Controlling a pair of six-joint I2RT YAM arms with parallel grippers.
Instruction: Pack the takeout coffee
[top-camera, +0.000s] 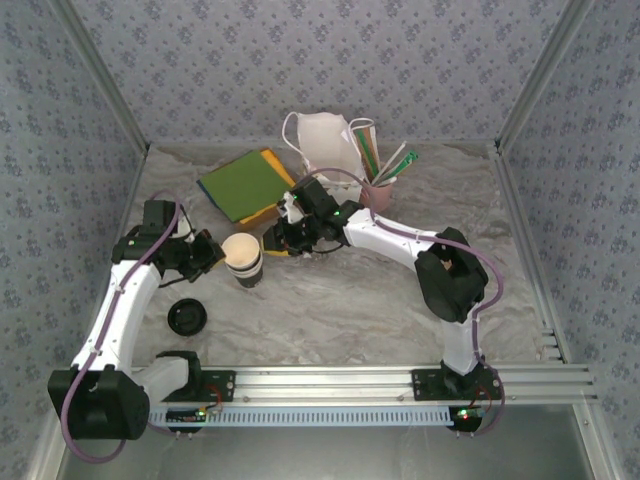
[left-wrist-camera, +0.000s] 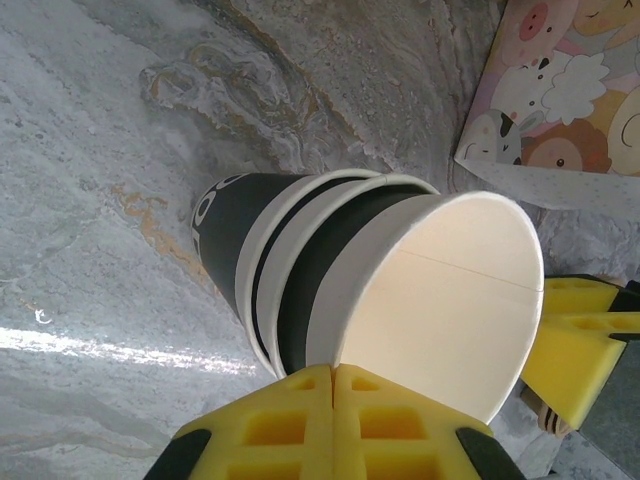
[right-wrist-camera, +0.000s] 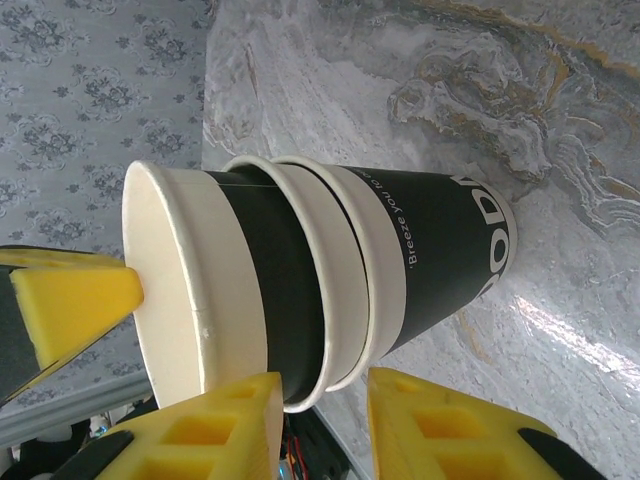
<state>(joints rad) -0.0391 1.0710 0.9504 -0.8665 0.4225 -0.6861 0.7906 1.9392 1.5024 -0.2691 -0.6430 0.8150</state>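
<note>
1. Coffee cup (right-wrist-camera: 330, 260) – a dark paper cup nested with others, its top open – stands upright on the table (top-camera: 350, 310), right at the tips of the right gripper (right-wrist-camera: 322, 385), whose yellow pads are spread apart and not clamped on it.
2. The left gripper (left-wrist-camera: 332, 372) sits on the cup's other side, its pads pressed together, close by the rim.
3. A loose black lid (top-camera: 187, 317) lies on the table nearer the arm bases, apart from the cup.
4. Farther back – green and yellow sheets (top-camera: 245, 183), a white bag (top-camera: 325, 145) and a pink pot of straws (top-camera: 378, 190).
</note>
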